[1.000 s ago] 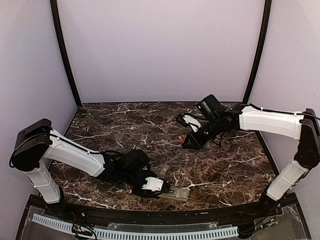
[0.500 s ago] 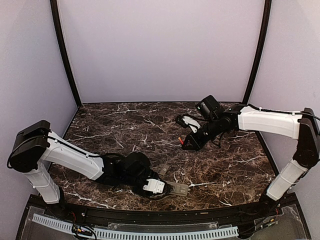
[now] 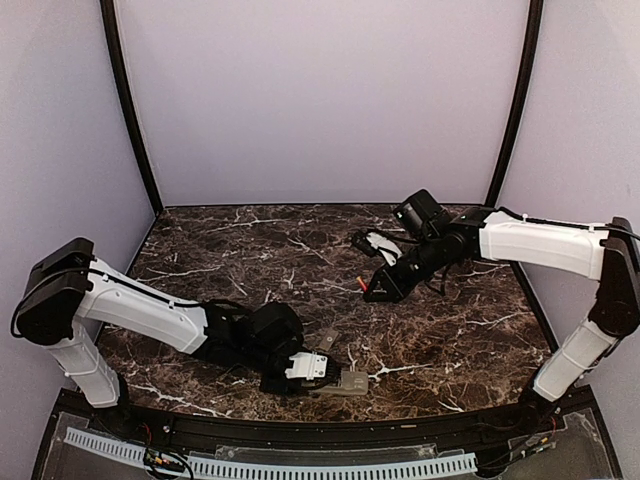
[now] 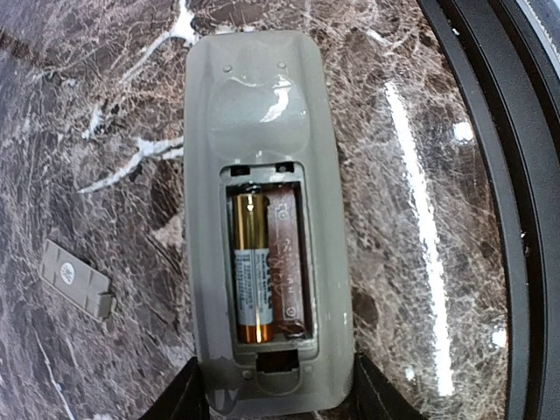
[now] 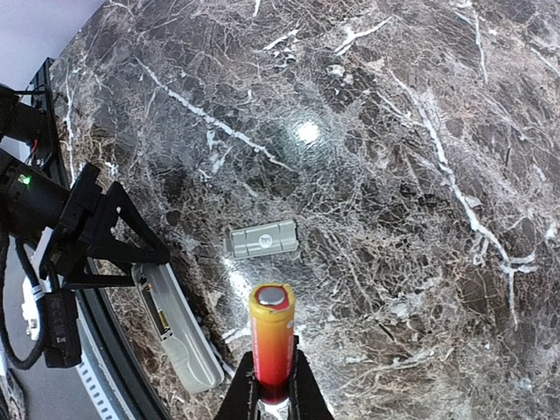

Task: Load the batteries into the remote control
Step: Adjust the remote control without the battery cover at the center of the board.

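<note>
The remote control [image 4: 262,114] lies back up near the table's front edge, its battery compartment open. One gold battery [image 4: 249,271] sits in the left slot; the right slot is bare. My left gripper [image 4: 278,398] is shut on the remote's near end, a finger on each side. In the top view the gripper [image 3: 322,377] and the remote [image 3: 350,383] are at the front centre. My right gripper [image 5: 273,394] is shut on a red and yellow battery [image 5: 273,337], held upright above the table at mid right [image 3: 365,284]. The remote also shows in the right wrist view [image 5: 179,337].
The small flat grey cover piece [image 3: 327,340] lies on the marble just behind the remote, also seen in the left wrist view [image 4: 77,278] and the right wrist view [image 5: 262,239]. The table's black front rail [image 4: 490,131] runs close along the remote's right side.
My left gripper has shifted a little with the remote, which has turned slightly near the front edge. The right gripper with the battery has barely moved.
</note>
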